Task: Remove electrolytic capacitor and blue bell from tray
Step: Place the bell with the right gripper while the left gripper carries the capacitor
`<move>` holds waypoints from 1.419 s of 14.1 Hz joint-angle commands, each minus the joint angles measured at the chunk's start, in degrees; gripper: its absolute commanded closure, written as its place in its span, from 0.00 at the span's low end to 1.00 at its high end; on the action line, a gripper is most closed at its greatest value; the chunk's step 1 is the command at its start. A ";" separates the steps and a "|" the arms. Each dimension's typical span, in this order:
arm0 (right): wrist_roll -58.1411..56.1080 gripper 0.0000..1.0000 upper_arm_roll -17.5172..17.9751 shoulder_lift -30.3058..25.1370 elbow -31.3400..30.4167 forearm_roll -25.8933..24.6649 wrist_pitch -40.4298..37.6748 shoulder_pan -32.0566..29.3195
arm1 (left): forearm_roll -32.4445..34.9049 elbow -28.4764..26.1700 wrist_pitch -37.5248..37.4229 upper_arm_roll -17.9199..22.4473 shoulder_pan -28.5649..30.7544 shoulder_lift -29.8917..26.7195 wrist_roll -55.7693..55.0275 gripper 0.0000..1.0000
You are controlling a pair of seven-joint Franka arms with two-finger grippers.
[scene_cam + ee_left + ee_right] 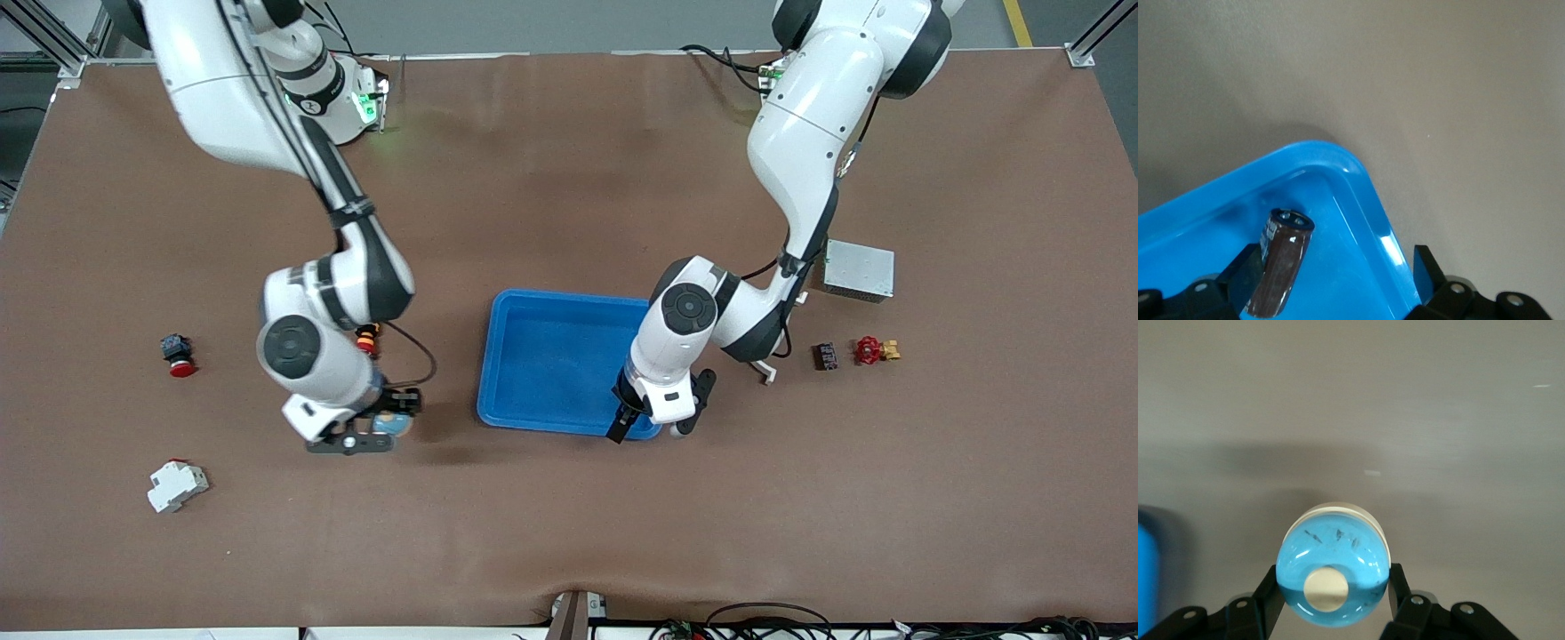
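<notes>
A brown cylindrical capacitor (1279, 263) lies tilted inside the blue tray (569, 297), close to its rounded corner (1361, 190). My left gripper (656, 416) hangs open over that corner, the one toward the front camera and the left arm's end. The capacitor leans by one black finger (1238, 273), and the other finger stands outside the rim. In the front view the hand hides the capacitor. My right gripper (378, 428) is shut on the blue dome-shaped bell (1333, 577), held over bare table beside the tray toward the right arm's end. The bell (396, 423) shows under the hand.
A red push button (178, 354) and a white breaker (176, 485) lie toward the right arm's end. A grey metal box (858, 269), a small black part (826, 356) and a red valve (871, 350) lie toward the left arm's end. An orange part (366, 338) sits under the right forearm.
</notes>
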 commanded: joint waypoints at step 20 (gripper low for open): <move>-36.34 1.00 1.53 -4.56 -20.35 2.91 16.52 -20.14 | 0.05 0.81 -3.88 1.30 -2.06 1.50 -0.84 1.00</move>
